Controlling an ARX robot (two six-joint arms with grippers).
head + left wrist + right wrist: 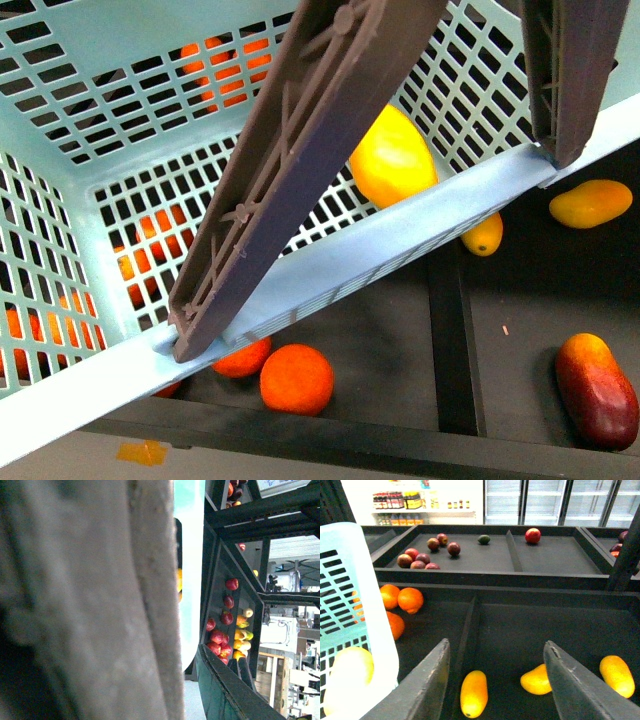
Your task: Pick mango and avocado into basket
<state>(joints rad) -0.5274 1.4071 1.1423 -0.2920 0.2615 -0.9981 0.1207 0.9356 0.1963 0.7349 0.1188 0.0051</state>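
The teal basket [380, 250] hangs close in front of the front camera, its brown handles [300, 150] raised. One yellow mango [392, 158] lies inside it and shows through the wall [350, 667] in the right wrist view. More mangoes [473, 692] [537, 680] [617, 675] lie in the dark bin. My right gripper [496, 645] hovers open over two of them, holding nothing. The dark green avocado [484, 539] sits in a far bin. My left gripper [165, 680] is shut on the basket's handle [100, 605], which fills that view.
Oranges [296, 378] [402, 599] lie in the bin beside the basket. A dark red mango [597, 388] rests at the front right. Dark red fruits [422, 557] and a red apple [532, 535] occupy the far bins. Black dividers [470, 625] split the bins.
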